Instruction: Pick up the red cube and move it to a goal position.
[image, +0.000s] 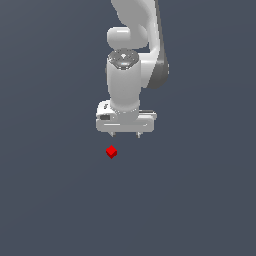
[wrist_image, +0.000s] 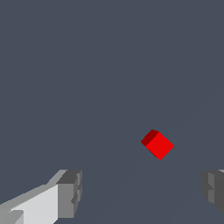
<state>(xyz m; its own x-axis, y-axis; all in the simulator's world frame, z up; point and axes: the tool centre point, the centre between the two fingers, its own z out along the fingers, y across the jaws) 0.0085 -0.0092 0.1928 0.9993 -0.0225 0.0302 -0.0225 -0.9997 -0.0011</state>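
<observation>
The red cube (image: 111, 151) lies apart from the downward-pointing claw (image: 126, 134), whose fingers are spread, grasping nothing.

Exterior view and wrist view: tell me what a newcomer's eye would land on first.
The red cube stands out first, a tiny bright spot on the plain dark grey ground, just below the gripper and slightly toward the exterior view's left. Next comes the big white arm hanging down from above. Its gripper is open, and in the wrist view the cube lies apart from both fingers.
</observation>
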